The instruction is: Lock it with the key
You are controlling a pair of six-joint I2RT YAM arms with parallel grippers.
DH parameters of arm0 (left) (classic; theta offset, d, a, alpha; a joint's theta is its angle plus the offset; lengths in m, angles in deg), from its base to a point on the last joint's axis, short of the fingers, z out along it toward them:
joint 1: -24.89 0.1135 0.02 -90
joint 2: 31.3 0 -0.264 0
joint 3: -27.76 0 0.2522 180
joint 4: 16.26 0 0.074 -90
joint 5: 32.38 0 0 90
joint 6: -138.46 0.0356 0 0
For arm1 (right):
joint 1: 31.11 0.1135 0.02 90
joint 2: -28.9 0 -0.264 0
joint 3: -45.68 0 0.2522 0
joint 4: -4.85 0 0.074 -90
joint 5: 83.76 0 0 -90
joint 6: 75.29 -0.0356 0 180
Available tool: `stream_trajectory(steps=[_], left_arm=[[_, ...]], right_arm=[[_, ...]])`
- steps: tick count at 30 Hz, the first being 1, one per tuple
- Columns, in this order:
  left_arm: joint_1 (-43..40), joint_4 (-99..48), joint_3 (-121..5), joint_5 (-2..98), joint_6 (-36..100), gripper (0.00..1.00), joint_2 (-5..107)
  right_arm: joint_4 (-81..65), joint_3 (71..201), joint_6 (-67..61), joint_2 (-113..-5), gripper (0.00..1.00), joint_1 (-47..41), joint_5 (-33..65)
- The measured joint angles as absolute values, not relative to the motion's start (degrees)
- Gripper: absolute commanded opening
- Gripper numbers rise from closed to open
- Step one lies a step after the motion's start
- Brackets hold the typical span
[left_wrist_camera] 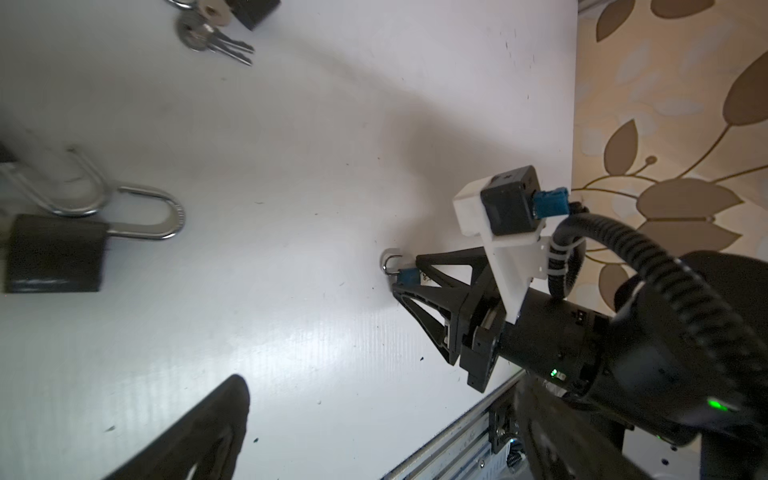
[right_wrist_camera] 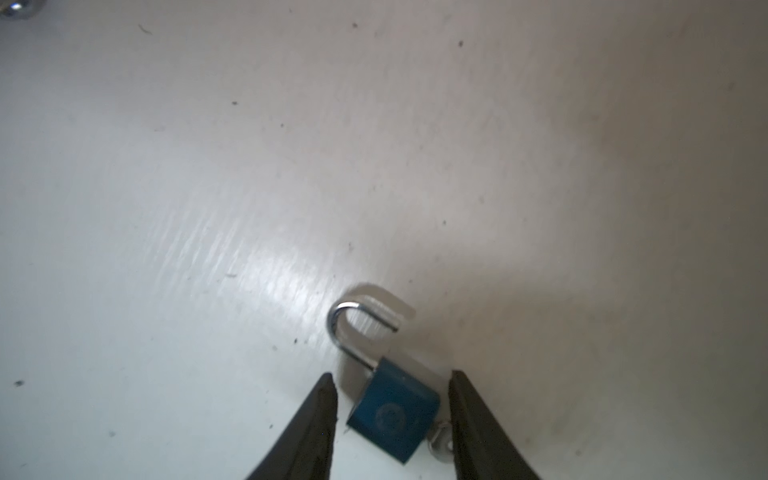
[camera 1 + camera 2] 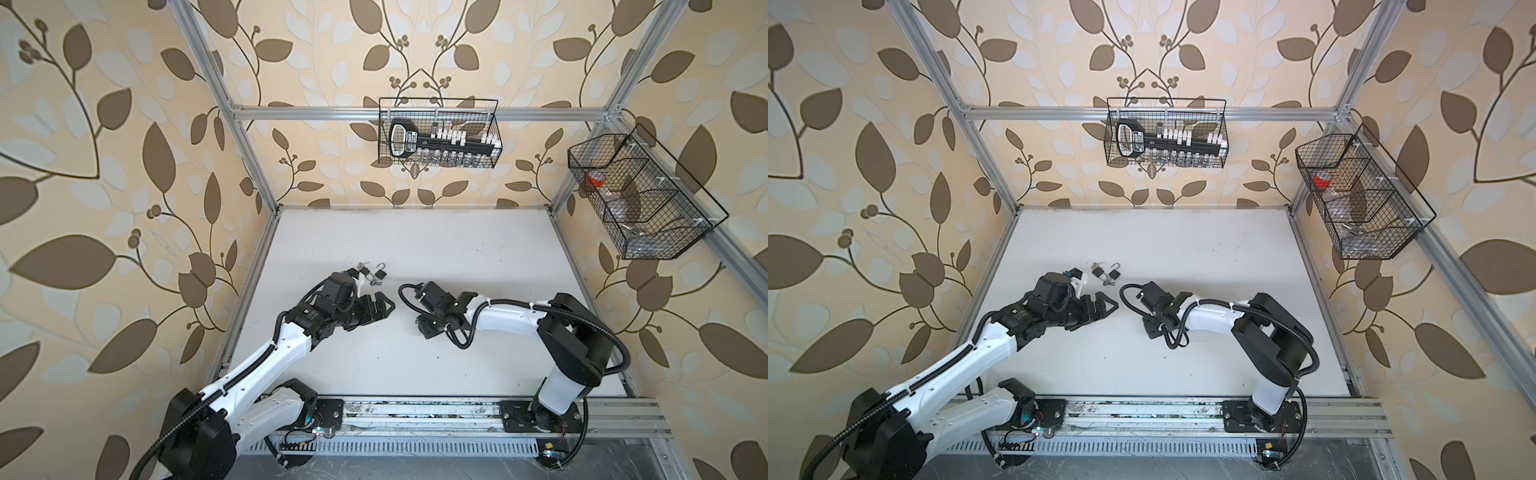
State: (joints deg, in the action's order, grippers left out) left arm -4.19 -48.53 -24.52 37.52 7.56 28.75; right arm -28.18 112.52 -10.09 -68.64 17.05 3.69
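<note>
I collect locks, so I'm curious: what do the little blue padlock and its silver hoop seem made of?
Small blue square padlock body: probably painted metal, matte, given flat colour and a faint round stamp; plastic cladding is possible. Silver U-shaped shackle: polished steel or chrome plating, from bright mirror-like glints.

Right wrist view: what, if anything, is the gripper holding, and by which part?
Nothing held. The open right gripper straddles the body of the small blue padlock, gaps on both sides.

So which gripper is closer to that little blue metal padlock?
Right. The right gripper straddles the small blue padlock, with an open jaw on either side. The left gripper hangs open well apart from it, over by the two black padlocks.
</note>
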Motion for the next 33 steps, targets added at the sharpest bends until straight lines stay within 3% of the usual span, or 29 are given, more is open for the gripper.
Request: stream_trajectory(steps=[5,10,19,33], left_arm=[[-5.46,-45.05,-24.96,37.39,7.27,0.99,30.7],[-2.79,-44.77,-24.96,37.8,5.68,0.99,29.19],[12.64,-42.8,-19.45,30.2,1.83,0.99,22.92],[15.61,-41.1,-17.27,23.01,0.08,0.99,21.63]], right_arm=[[-25.58,108.41,-9.11,-61.91,0.61,17.05,8.28],[-24.29,108.89,-7.12,-55.96,0.56,17.05,6.1],[-29.45,113.41,0.07,-63.22,0.5,17.05,3.3],[-32.7,115.08,5.19,-69.23,0.51,16.48,6.36]])
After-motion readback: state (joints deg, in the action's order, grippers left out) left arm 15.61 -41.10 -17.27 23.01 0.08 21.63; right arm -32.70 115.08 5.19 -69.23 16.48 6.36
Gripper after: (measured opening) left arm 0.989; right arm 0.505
